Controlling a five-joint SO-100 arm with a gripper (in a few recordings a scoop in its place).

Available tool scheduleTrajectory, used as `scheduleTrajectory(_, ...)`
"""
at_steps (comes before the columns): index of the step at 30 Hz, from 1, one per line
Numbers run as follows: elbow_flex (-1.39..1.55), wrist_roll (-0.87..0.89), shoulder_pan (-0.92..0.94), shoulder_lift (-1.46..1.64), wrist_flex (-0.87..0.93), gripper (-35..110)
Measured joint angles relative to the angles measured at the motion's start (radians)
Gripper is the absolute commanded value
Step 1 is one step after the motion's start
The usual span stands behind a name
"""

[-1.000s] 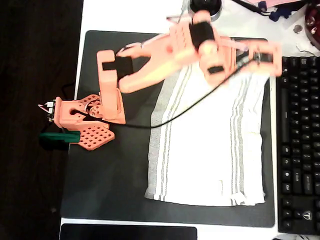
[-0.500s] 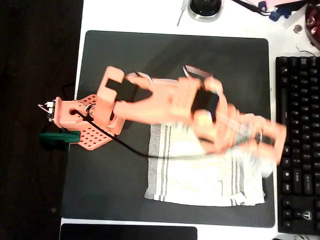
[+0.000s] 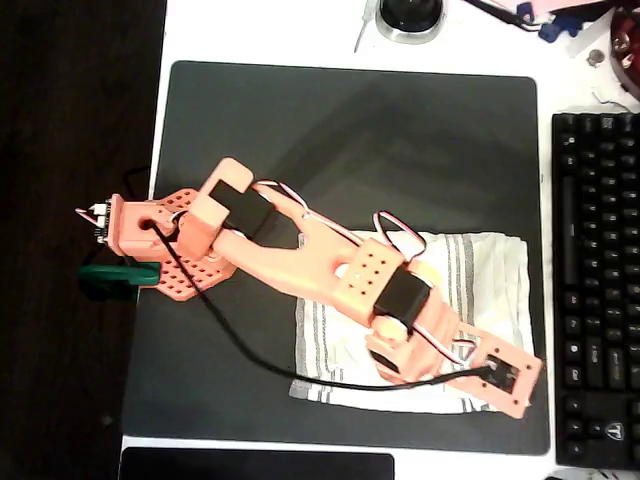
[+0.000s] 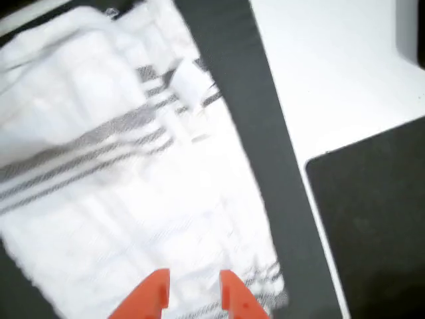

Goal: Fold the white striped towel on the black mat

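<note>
The white striped towel (image 3: pixel 470 270) lies doubled over on the lower right part of the black mat (image 3: pixel 350 130). Its fold runs along the far side and its grey stripes run top to bottom. My orange gripper (image 3: pixel 510 385) is stretched out to the towel's near right corner, close to the mat's front edge. In the wrist view the two fingertips (image 4: pixel 159 292) stand close together over the towel (image 4: pixel 133 199), with white cloth in the narrow gap between them at my gripper (image 4: pixel 194 289). A strip of mat (image 4: pixel 269 173) borders the cloth.
A black keyboard (image 3: pixel 595 280) lies just right of the mat. The arm's base (image 3: pixel 150 235) and a green clamp (image 3: pixel 120 275) sit at the mat's left edge. A flat black object (image 4: pixel 372 219) lies on the white table beyond the mat's front edge.
The gripper swept from the mat's far right corner down to the near right, carrying the towel's far edge with it. The towel went from spread flat to folded in half.
</note>
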Motion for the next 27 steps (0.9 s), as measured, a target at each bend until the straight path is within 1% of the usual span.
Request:
scheduleTrajectory(4, 0.114, -0.005, -0.041, 0.114, 0.012, 10)
scheduleTrajectory(8, 0.153, -0.015, -0.031, 0.115, -0.025, 11)
scheduleTrajectory(12, 0.158, -0.067, 0.028, 0.028, -0.049, 12)
scheduleTrajectory(18, 0.089, -0.107, 0.091, -0.117, -0.071, 13)
scheduleTrajectory(27, 0.058, -0.092, 0.081, -0.285, -0.137, 14)
